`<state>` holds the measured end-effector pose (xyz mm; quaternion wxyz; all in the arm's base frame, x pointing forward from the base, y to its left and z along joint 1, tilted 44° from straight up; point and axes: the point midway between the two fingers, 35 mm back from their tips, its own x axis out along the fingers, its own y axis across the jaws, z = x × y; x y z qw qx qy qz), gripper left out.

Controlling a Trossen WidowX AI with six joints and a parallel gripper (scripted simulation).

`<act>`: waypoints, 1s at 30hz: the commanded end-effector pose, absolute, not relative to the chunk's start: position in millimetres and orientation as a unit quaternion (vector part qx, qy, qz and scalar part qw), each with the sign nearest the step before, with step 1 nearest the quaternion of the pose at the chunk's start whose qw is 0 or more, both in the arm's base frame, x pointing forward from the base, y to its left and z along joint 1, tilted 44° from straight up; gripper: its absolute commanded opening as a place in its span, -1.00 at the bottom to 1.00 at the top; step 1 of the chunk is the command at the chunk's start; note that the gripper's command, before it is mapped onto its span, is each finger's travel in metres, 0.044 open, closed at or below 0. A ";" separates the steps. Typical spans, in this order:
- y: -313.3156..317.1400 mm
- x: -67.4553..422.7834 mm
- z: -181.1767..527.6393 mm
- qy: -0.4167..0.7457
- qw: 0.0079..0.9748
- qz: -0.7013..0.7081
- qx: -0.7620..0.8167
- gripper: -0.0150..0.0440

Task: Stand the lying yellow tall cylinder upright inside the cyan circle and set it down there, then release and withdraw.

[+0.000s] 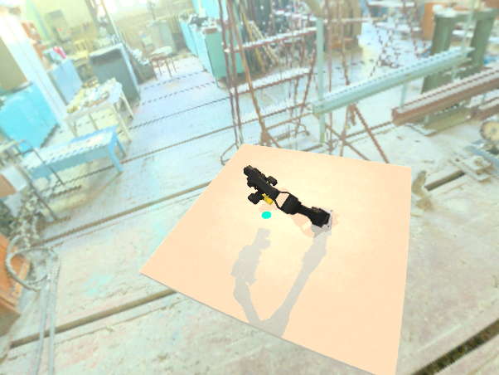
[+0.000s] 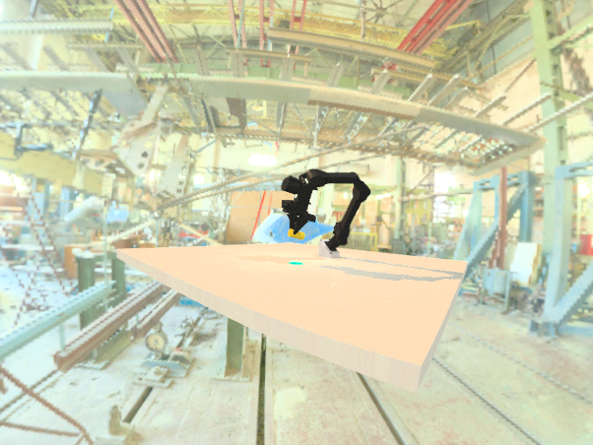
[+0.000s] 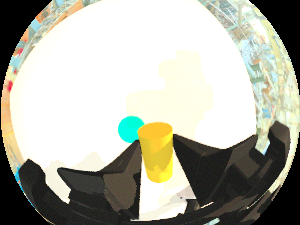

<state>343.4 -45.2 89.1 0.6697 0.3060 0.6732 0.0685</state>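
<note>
My gripper (image 1: 267,200) (image 2: 296,232) (image 3: 155,140) is shut on the yellow tall cylinder (image 1: 268,200) (image 2: 296,234) (image 3: 158,151) and holds it well above the table. In the wrist view the cylinder points away from the camera, between the two dark fingers. The cyan circle (image 1: 266,215) (image 2: 296,263) (image 3: 129,128) is a small flat disc on the peach table top (image 1: 352,290) (image 2: 345,315). It lies below the gripper; in the wrist view it shows just left of the cylinder's near end.
The arm's base (image 1: 325,219) (image 2: 329,251) is fixed to the table to the right of the circle. The arm casts a long grey shadow (image 1: 265,286) over the front of the table. The table's edges drop off to a workshop floor all round.
</note>
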 end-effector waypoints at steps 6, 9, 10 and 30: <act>-44.8 343.3 84.8 0.664 0.686 0.050 0.295 -0.14; -44.6 343.6 83.5 0.660 0.691 0.045 0.291 -0.14; -44.5 343.7 83.1 0.658 0.693 0.043 0.290 -0.14; -43.5 345.8 76.3 0.626 0.730 0.008 0.272 -0.14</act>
